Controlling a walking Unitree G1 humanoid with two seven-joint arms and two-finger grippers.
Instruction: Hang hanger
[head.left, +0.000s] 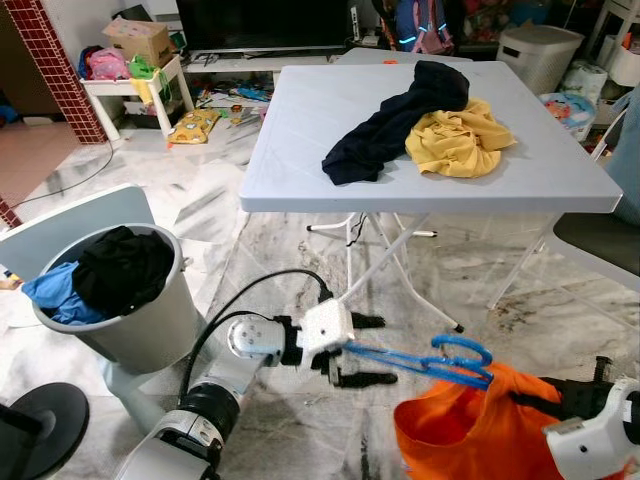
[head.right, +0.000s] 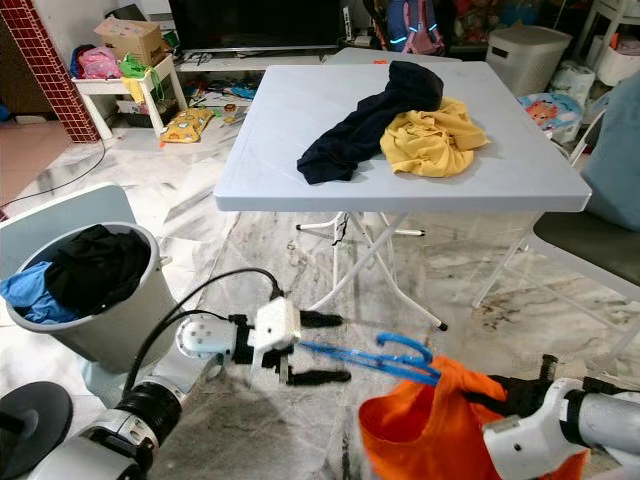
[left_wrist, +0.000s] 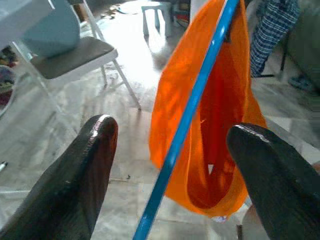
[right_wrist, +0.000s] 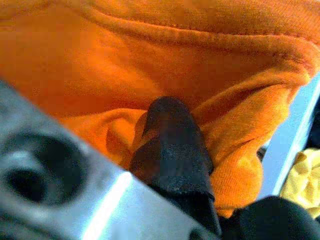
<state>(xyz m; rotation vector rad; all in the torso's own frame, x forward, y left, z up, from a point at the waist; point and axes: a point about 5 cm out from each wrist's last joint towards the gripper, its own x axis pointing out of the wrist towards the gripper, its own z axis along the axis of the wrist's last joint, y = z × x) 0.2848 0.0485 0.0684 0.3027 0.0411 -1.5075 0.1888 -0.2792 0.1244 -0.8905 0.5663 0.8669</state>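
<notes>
Low over the marbled floor, in front of the grey folding table (head.left: 560, 180), the left gripper (head.left: 368, 350) reaches out with its two black fingers (left_wrist: 90, 165) spread wide; the blue plastic hanger (head.left: 440, 360) runs between them, and no contact is visible. That hanger's far end sits in the bright orange fabric garment (head.left: 460, 425), which the right gripper (right_wrist: 172, 145) pinches, fingers closed on the cloth. On the tabletop lie a dark navy garment (head.left: 400, 115) and a crumpled yellow shirt (head.left: 458, 140), touching. Beside the left arm stands a grey laundry bin (head.left: 150, 320) holding black and blue clothes.
</notes>
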